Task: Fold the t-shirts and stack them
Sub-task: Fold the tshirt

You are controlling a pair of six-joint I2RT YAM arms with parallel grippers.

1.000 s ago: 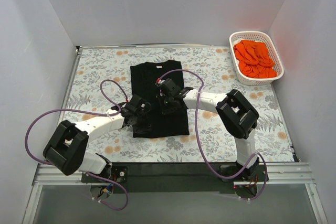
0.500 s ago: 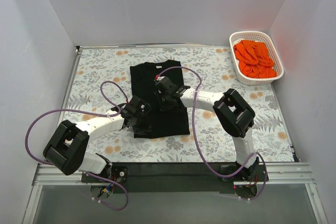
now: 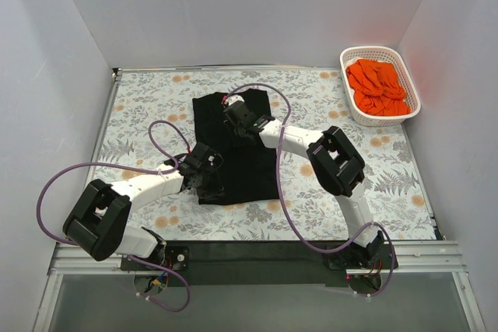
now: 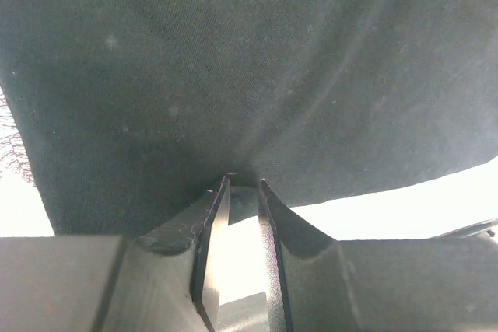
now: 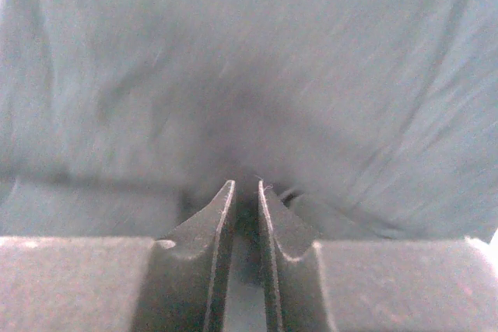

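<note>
The black t-shirt [image 3: 250,172] lies as a long narrow rectangle on the middle of the flowered table, collar end far. My left gripper [image 3: 208,179] sits at the shirt's near left edge. In the left wrist view its jaws [image 4: 243,185] are part open at the edge of the black cloth [image 4: 249,60]. My right gripper [image 3: 236,119] is over the far part of the shirt. In the right wrist view its jaws [image 5: 247,185] are part open over the black cloth [image 5: 249,52]. Orange t-shirts [image 3: 377,87] lie heaped in the basket. No logo shows.
The white lattice basket [image 3: 411,83] stands at the far right corner of the table. White walls close in the left, back and right sides. Purple cables loop over both arms. Bare flowered tabletop [image 3: 140,114] shows left and right of the shirt.
My right gripper has moved toward the far side, from the shirt's middle to near its collar end. My left gripper has stayed nearly still.
</note>
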